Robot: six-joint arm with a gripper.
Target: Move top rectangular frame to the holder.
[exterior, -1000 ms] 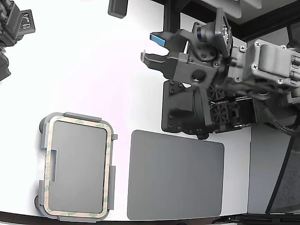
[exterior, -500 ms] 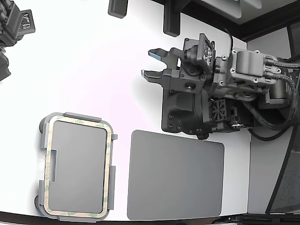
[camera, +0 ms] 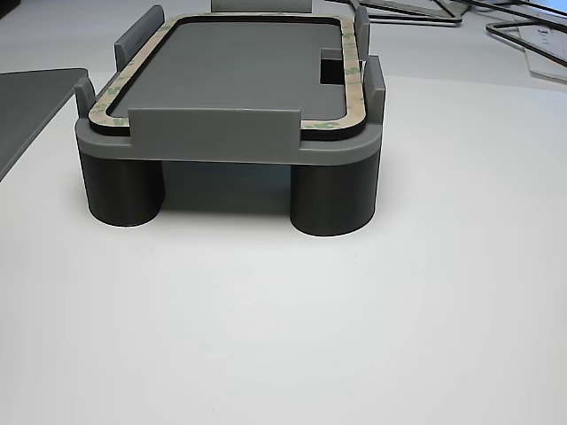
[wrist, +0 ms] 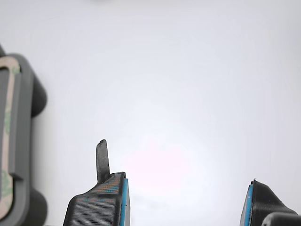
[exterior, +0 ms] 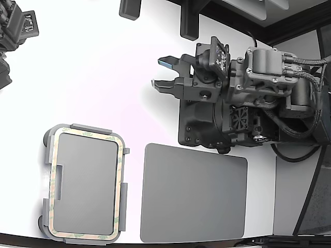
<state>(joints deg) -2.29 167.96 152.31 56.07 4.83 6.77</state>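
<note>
The beige, green-mottled rectangular frame [exterior: 120, 181] lies flat on the light grey holder [exterior: 91, 128] at the exterior view's lower left, seated inside its raised tabs. The other view shows the frame [camera: 351, 71] resting on the holder's [camera: 221, 133] top, which stands on round feet. My gripper [exterior: 157, 72] is open and empty, well away at the exterior view's upper middle, pointing left over bare white table. In the wrist view the gripper [wrist: 186, 205] holds nothing between its blue-padded fingers [wrist: 101, 202], and an end of the holder [wrist: 28, 94] with the frame [wrist: 5, 117] shows at the edge.
A flat dark grey mat [exterior: 194, 194] lies to the right of the holder in the exterior view. The arm's black base [exterior: 201, 124] stands above it. A second arm [exterior: 15, 31] sits at the upper left. Dark blocks [exterior: 190, 23] stand at the back. Thin frames [camera: 523, 35] lie far behind.
The arm has swung and reached slightly left in the exterior view, with the wrist turning. The gripper stays open and empty. The frame and holder have not moved.
</note>
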